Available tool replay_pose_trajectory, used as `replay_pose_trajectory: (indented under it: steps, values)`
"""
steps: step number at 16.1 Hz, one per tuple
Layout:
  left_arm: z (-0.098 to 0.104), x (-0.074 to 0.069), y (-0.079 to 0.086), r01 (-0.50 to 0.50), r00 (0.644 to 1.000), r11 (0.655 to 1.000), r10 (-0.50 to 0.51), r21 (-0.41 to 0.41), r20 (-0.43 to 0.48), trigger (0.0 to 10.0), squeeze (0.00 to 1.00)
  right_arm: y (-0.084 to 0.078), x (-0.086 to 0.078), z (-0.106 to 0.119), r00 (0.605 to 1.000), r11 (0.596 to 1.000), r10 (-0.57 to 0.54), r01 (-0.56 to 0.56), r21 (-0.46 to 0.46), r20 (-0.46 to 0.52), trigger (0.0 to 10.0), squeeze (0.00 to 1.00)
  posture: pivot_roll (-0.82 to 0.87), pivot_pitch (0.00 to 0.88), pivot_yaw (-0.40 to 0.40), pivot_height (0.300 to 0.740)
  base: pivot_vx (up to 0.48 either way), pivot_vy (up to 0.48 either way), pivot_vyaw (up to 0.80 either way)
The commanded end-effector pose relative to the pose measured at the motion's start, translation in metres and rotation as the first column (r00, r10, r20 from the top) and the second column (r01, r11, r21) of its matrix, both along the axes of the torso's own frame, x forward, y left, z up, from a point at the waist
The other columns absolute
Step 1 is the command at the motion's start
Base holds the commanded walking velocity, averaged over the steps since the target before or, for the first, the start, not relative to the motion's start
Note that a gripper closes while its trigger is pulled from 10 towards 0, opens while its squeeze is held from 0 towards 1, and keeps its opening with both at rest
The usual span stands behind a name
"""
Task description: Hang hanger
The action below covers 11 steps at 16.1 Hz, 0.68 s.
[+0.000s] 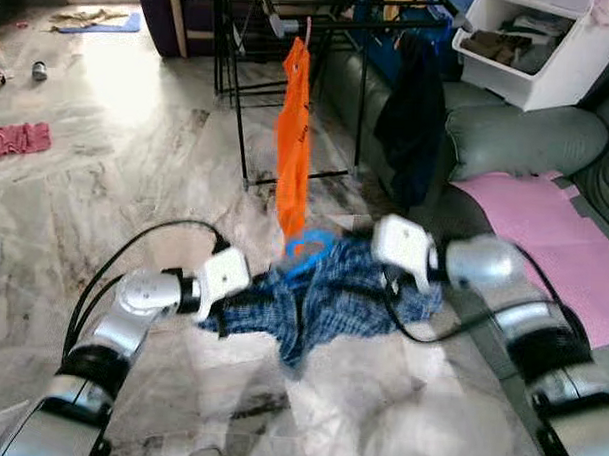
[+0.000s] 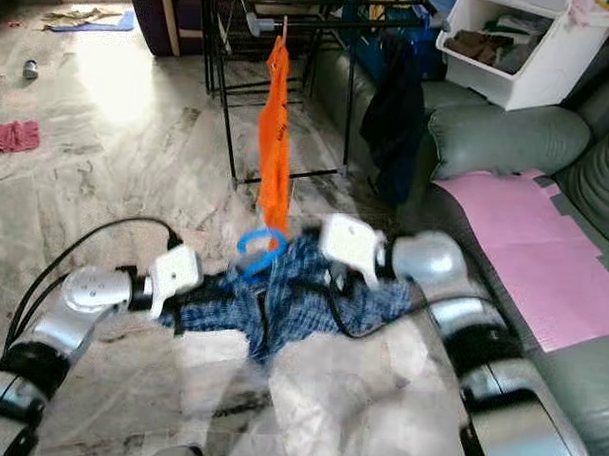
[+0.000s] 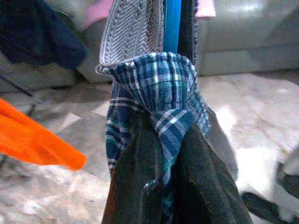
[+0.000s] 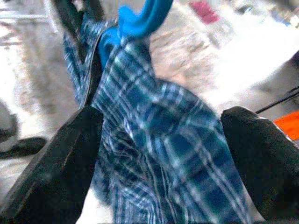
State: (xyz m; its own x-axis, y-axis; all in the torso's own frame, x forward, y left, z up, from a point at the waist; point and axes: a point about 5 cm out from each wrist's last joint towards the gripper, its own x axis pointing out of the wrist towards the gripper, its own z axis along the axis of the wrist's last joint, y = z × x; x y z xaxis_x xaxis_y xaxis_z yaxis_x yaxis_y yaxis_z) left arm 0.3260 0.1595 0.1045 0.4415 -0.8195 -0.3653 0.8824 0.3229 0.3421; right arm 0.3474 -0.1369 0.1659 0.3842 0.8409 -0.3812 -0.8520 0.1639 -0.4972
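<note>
Left hand clenches the plaid shirt. Right hand is spread around it, beside the blue hanger.

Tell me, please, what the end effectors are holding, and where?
Left end effector pinches the plaid garment at a bunched edge; the right's fingers are spread around it.

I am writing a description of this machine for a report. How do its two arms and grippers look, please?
Both arms are silver metal tubes with black bands at the joints. Each wrist ends in a white boxy housing, and a black cable loops from it along the arm. The left gripper and the right gripper each have two long black fingers, glossy and tapering.
</note>
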Motion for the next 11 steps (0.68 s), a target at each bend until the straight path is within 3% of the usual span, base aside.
replay_pose_trajectory:
  steps: [1, 5, 7, 8, 9, 11]
  values:
    - [0.011, 0.007, 0.001, -0.008, 0.999, 1.0, 0.008, -0.011, 0.049, 0.0, 0.0, -0.006, 0.005, 0.005, 0.999, 1.0, -0.017, 0.018, -0.022, 0.034, 10.0, 1.0, 0.07, 0.041, -0.054, 0.74, 0.0, 0.0, 0.0]
    - [0.021, 0.011, -0.004, 0.063, 0.994, 0.998, -0.065, 0.023, 0.091, 0.0, 0.0, -0.02, 0.006, -0.01, 0.999, 0.992, -0.008, 0.002, -0.128, -0.048, 10.0, 0.97, 0.07, 0.051, -0.052, 0.74, 0.0, 0.0, 0.0]
    - [0.021, 0.007, -0.009, 0.122, 0.986, 0.991, -0.127, 0.051, 0.108, 0.0, 0.0, -0.022, 0.005, -0.014, 0.999, 0.984, 0.007, -0.014, -0.179, -0.04, 10.0, 0.58, 0.08, 0.062, -0.053, 0.74, 0.0, 0.0, 0.0]
    - [0.021, 0.005, -0.01, 0.144, 0.983, 0.988, -0.15, 0.059, 0.109, 0.0, 0.0, -0.021, 0.005, -0.014, 0.999, 0.982, 0.024, -0.03, -0.187, -0.035, 10.0, 0.46, 0.08, 0.064, -0.054, 0.74, 0.0, 0.0, 0.0]
    - [0.017, -0.001, -0.015, 0.195, 0.974, 0.979, -0.201, 0.059, 0.103, 0.0, 0.0, -0.007, 0.006, -0.008, 0.998, 0.988, 0.062, -0.062, -0.139, -0.003, 10.0, 0.15, 0.08, 0.07, -0.053, 0.74, 0.0, 0.0, 0.0]
    - [0.014, -0.003, -0.015, 0.201, 0.974, 0.978, -0.205, 0.057, 0.097, 0.0, 0.0, -0.001, 0.005, -0.005, 0.996, 0.988, 0.088, -0.084, -0.129, 0.022, 10.0, 0.11, 0.08, 0.073, -0.053, 0.74, 0.0, 0.0, 0.0]
